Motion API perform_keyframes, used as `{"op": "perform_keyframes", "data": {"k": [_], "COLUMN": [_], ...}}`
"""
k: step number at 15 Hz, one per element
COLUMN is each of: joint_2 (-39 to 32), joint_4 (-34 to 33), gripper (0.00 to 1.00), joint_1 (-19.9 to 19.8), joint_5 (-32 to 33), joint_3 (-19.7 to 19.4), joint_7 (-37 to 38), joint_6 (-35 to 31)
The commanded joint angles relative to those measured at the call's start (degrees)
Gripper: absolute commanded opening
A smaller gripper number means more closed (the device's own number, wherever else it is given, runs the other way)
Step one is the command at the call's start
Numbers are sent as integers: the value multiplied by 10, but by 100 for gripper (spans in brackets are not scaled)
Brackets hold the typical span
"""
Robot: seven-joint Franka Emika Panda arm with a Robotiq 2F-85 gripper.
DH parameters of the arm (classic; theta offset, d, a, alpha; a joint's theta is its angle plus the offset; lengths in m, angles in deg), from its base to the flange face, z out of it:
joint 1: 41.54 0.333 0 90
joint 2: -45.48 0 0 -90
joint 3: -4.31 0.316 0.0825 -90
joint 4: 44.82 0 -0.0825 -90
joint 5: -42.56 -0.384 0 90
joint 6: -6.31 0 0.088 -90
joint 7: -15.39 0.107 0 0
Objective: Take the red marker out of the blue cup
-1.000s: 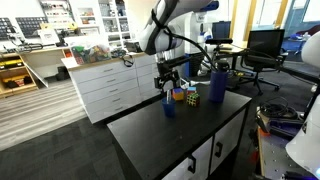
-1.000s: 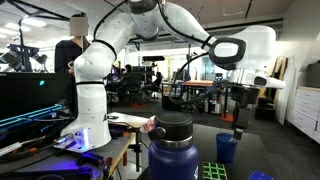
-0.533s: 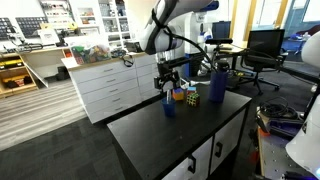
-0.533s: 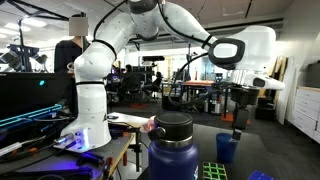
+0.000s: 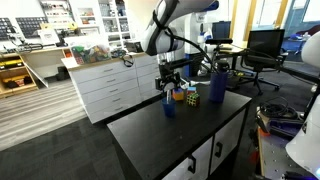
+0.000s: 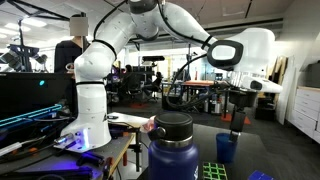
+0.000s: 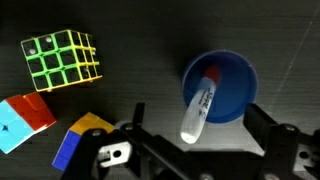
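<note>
The blue cup (image 7: 222, 88) stands on the black table, seen from above in the wrist view. The red marker (image 7: 199, 104) leans inside it; it shows as a pale barrel with a red tip, and its upper end sticks out over the rim. My gripper (image 7: 200, 128) is open, with a finger on each side of the marker's upper end and not touching it. In both exterior views the gripper (image 5: 168, 86) (image 6: 237, 122) hangs straight above the cup (image 5: 169, 107) (image 6: 227, 149).
A multicoloured puzzle cube (image 7: 60, 60) lies beside the cup, with two more coloured blocks (image 7: 24, 120) (image 7: 82, 142) near it. A tall dark blue bottle (image 5: 217, 85) (image 6: 172, 150) stands on the table (image 5: 190, 135). White drawers (image 5: 110, 90) stand behind it.
The gripper has edged slightly down toward the cup; nothing else has moved.
</note>
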Motion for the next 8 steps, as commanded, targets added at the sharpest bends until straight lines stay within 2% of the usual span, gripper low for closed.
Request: {"op": "perform_keyframes", "data": {"k": [1, 8], "joint_2": [7, 10], "joint_4": [2, 0], "gripper": [100, 100], "joint_1": [-6, -6], "joint_5": [-25, -36], "joint_3": [-2, -3], "joint_7": [-21, -56], "joint_6": [1, -3]}}
